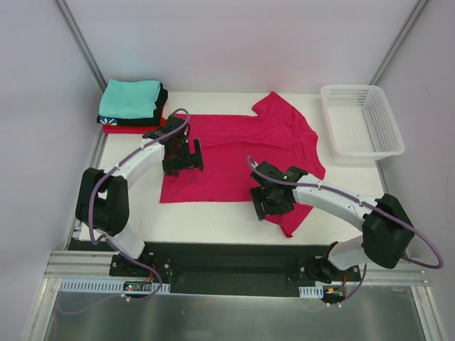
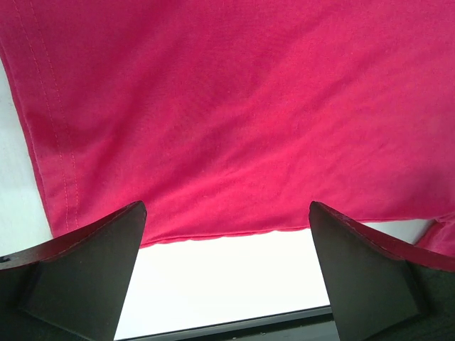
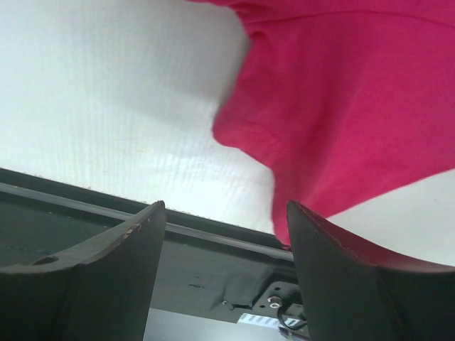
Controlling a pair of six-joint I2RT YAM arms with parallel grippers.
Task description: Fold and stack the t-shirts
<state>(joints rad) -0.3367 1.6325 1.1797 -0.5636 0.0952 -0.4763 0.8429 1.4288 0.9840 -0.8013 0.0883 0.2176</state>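
The white desk (image 1: 213, 217) carries everything, and the biggest thing on it is the crimson-pink t-shirt (image 1: 234, 153), lying flat and opened out across the middle, its hem toward my left side, one sleeve pointing to the far edge and the other trailing toward the near edge on my right. At the far right corner stands a white mesh basket (image 1: 393, 128), just beside the shirt's shoulder but not on it. In the far left corner sits the stack of folded shirts: a teal tee (image 1: 130, 98) on top, a black tee (image 1: 161, 99) under it and a red tee (image 1: 128, 129) at the bottom, its near corner close to the crimson hem. My left pincer (image 1: 186, 162) hangs low over the hem end of the spread shirt, its jaws fully apart with only flat cloth and the shirt's stitched edge showing between them, gripping nothing. My right pincer (image 1: 272, 207) is down at the near sleeve; its jaws stand apart too, the sleeve's edge just beside one finger (image 3: 355, 284), bare desk between them, nothing clamped.
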